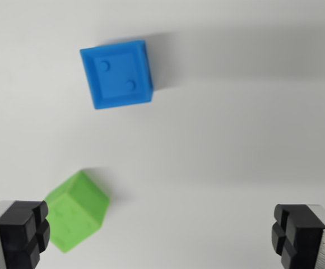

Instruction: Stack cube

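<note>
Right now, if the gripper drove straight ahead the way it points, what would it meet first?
Probably bare table: the open gripper has nothing between its fingers. The green cube sits beside the left finger, the blue cube farther off.

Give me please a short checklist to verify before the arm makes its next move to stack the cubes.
1. Jaws open: ok, the gripper has both fingers wide apart.
2. Jaws empty: ok, nothing between them.
3. Blue cube free and flat on the table: ok.
4. Green cube free: ok, apart from the blue one, though it looks tilted in this view.
5. Gripper centred over a cube: not ok, the green cube lies beside the finger at the wrist view's left.
6. Height above the table: cannot tell.
</note>
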`<control>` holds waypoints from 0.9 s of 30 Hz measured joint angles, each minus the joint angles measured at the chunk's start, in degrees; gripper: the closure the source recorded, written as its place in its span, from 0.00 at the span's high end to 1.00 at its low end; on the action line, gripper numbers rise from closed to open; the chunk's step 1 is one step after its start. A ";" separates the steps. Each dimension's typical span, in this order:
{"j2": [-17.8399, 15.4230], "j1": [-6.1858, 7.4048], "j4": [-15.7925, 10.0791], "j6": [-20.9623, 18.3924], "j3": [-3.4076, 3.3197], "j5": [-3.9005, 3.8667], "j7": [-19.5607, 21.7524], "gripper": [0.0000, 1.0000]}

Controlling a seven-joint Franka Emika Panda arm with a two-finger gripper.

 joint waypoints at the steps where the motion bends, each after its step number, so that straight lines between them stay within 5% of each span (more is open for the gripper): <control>1: 0.42 0.07 0.03 0.43 0.05 0.00 -0.06 1.00; 27: 13.27 2.10 3.83 10.60 1.25 -0.11 -2.05 1.00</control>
